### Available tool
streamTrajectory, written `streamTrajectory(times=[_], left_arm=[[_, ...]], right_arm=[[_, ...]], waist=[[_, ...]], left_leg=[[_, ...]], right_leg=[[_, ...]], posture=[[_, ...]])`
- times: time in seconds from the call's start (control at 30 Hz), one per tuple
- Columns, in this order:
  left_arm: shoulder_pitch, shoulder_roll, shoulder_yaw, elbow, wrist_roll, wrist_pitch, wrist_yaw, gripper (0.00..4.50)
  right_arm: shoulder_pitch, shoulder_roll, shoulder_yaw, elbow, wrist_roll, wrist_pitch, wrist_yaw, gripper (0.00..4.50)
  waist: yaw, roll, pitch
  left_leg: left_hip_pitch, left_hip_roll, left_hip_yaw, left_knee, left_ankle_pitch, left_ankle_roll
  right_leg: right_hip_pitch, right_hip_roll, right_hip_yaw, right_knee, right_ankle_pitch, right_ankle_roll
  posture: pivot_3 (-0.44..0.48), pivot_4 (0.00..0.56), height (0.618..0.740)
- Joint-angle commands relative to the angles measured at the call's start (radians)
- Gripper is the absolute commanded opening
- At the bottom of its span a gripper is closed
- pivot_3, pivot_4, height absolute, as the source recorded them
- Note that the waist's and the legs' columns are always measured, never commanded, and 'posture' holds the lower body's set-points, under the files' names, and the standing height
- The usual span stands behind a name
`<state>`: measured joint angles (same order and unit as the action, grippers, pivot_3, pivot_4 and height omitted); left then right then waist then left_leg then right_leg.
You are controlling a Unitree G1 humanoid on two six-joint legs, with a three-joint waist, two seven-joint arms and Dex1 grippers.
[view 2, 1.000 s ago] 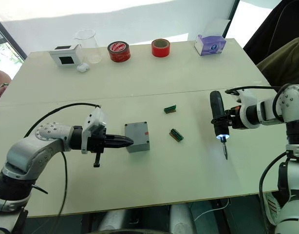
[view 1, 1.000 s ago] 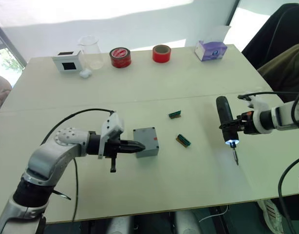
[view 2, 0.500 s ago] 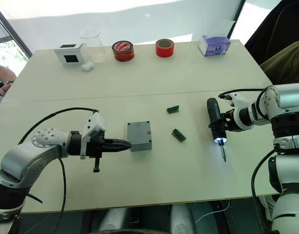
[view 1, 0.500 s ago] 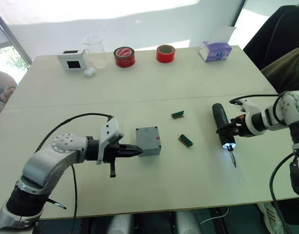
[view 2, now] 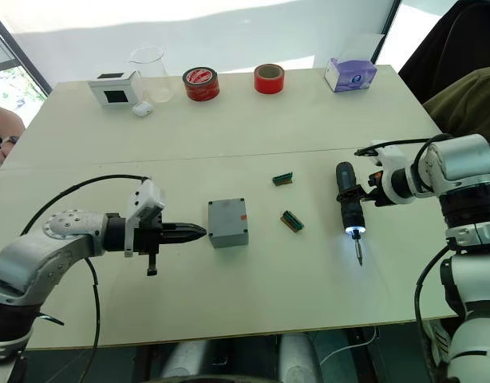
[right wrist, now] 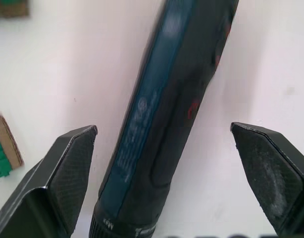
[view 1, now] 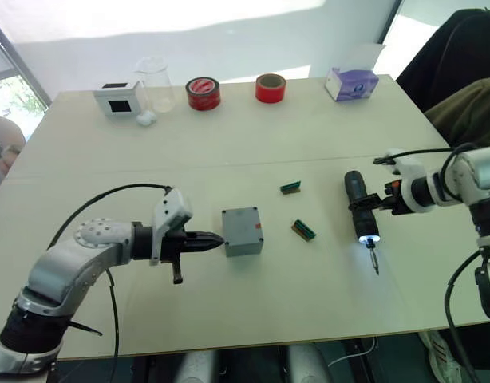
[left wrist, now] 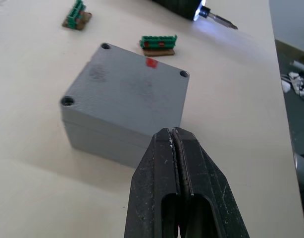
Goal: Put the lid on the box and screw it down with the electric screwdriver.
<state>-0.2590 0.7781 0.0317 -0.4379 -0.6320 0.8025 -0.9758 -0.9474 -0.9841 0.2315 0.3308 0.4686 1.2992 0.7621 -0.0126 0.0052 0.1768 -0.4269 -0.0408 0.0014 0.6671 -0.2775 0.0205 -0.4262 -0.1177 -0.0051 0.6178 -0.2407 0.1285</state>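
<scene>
The grey box stands mid-table with the lid on top of it. A seam runs round its side, the top has corner screw holes, and a small red mark sits on the top face. My left gripper is shut and empty, its tips just left of the box with a small gap. To the right, the electric screwdriver has its tip light on and its bit pointing toward the table's front. My right gripper is open, and its fingers straddle the screwdriver's body without touching it.
Two green connector pieces lie between box and screwdriver. Along the back edge stand a white box with a black face, a beaker, two red tape rolls and a purple tissue box. A person's arm is at the far left.
My left gripper's tips have drawn back slightly from the box's side. The right arm has carried the screwdriver a little to the left. The camera has shifted.
</scene>
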Motion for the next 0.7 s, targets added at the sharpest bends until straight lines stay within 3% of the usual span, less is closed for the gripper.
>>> streamTrajectory(times=[0.03,0.2,0.37,0.53,0.7], left_arm=[[0.058,0.049,0.102,-0.021,-0.046,0.021,-0.003,0.00],[0.218,0.121,0.202,-0.104,-0.094,0.068,-0.011,0.00],[0.389,0.165,0.271,-0.210,-0.149,0.110,-0.023,0.00],[0.502,0.135,0.309,-0.305,-0.268,0.169,0.027,0.00],[0.532,0.133,0.279,-0.290,-0.257,0.141,0.036,0.00]], right_arm=[[0.059,-0.040,-0.133,-0.214,0.005,-0.200,0.057,4.49],[0.393,0.039,-0.425,-0.625,0.174,-0.280,0.090,4.49],[0.756,0.043,-0.581,-0.937,0.351,-0.191,0.146,4.49],[1.080,-0.033,-0.658,-1.068,0.373,-0.217,0.256,4.49],[1.148,-0.043,-0.662,-1.064,0.370,-0.266,0.284,4.49]], waist=[[-0.001,0.000,0.000],[0.005,-0.004,-0.001],[0.023,-0.005,-0.001],[0.027,-0.005,-0.001],[0.023,-0.006,-0.001]], left_leg=[[0.000,0.000,0.000,0.000,0.000,0.000],[0.001,0.001,-0.003,-0.001,0.000,0.000],[0.001,-0.001,-0.003,0.001,0.000,0.000],[0.006,0.000,-0.005,0.001,-0.001,0.000],[0.020,0.002,-0.004,0.000,-0.001,0.000]], right_leg=[[0.000,0.000,0.000,0.000,0.000,0.000],[0.002,0.001,-0.001,0.000,0.000,0.000],[0.003,-0.001,0.000,0.000,0.000,0.000],[0.010,-0.001,-0.001,-0.002,-0.001,-0.002],[0.023,0.000,-0.001,-0.004,-0.003,-0.005]], posture=[[0.000,0.150,0.740],[0.000,0.150,0.740],[0.000,0.150,0.740],[0.000,0.150,0.740],[0.000,0.150,0.740]])
